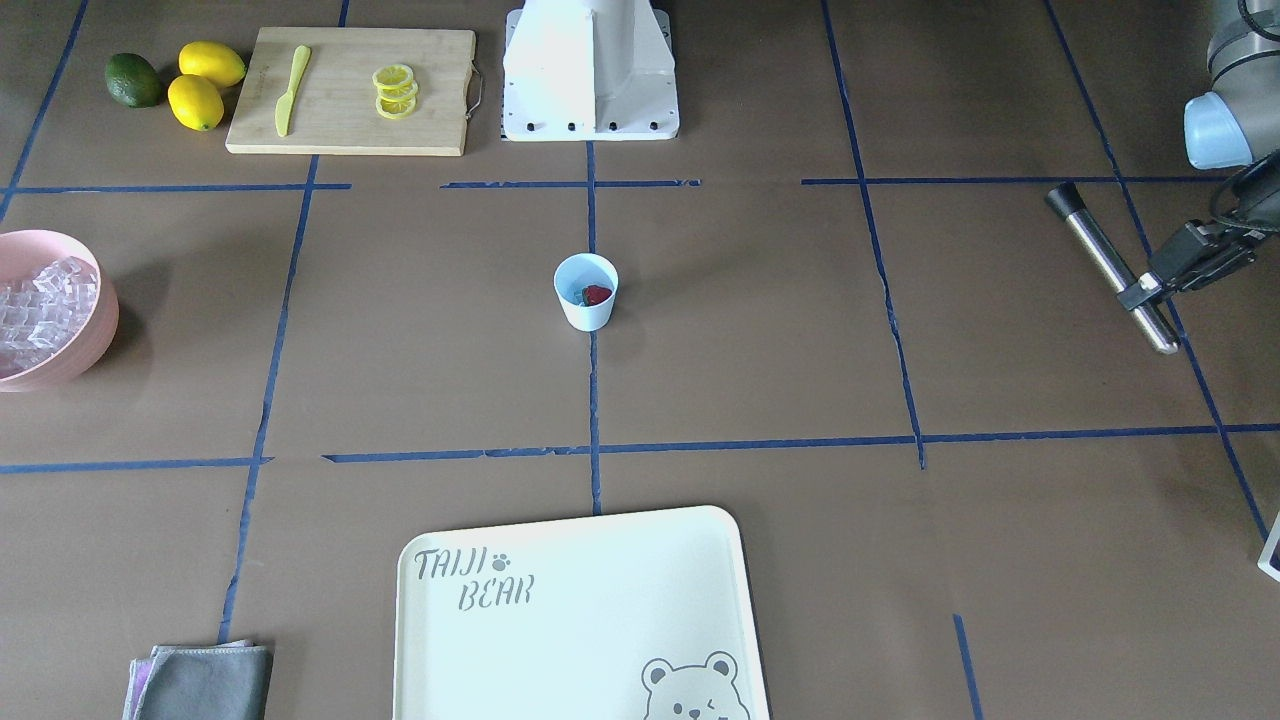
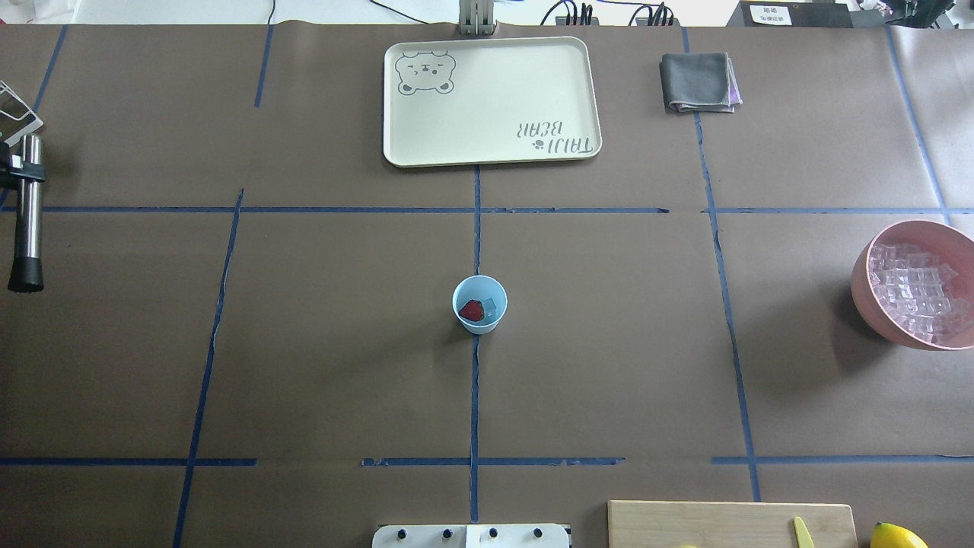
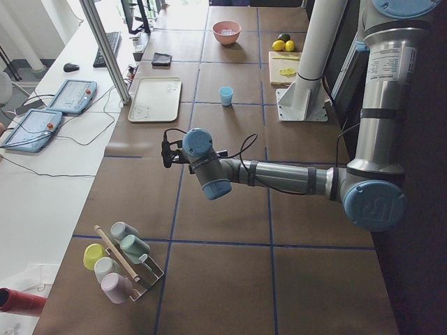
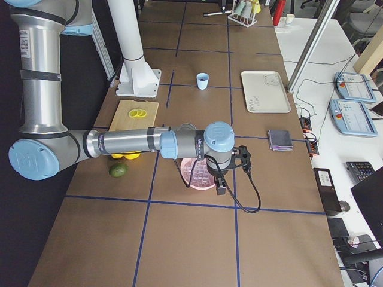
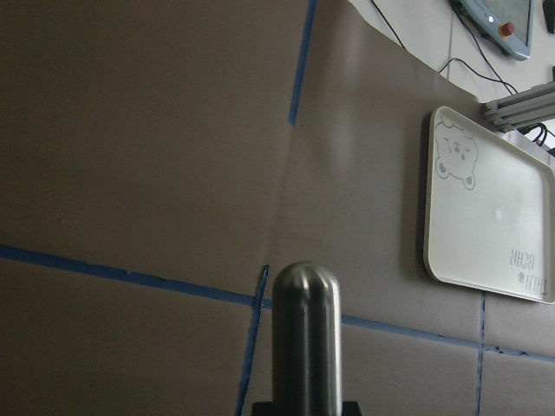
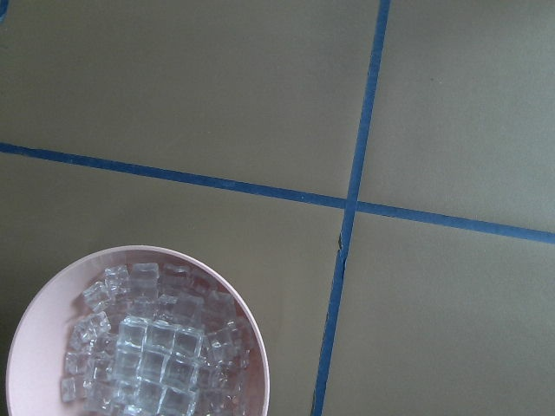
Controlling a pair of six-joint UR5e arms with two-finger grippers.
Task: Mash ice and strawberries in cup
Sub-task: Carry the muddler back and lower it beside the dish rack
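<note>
Mid-table: small pale blue plastic cup (image 1: 586, 292), red strawberry (image 1: 597, 294) and clear ice cube (image 2: 491, 307) inside. Light, tippy, likely needs steadying at wall. Far off, left gripper (image 1: 1143, 292) clamps steel muddler (image 1: 1100, 250) mid-shaft; right gripper (image 4: 221, 190) — cannot tell.

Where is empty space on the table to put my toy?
Bare brown table surrounds the small pale blue plastic cup, up to the cream bear-printed tray. Crowded: the corner with the wooden cutting board and yellow lemons.

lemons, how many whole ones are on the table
2. The first lemon and the second lemon lie together off the cutting board's end, beside a green fruit. The lemon slices on the board aren't counted. None seem hidden.
</note>
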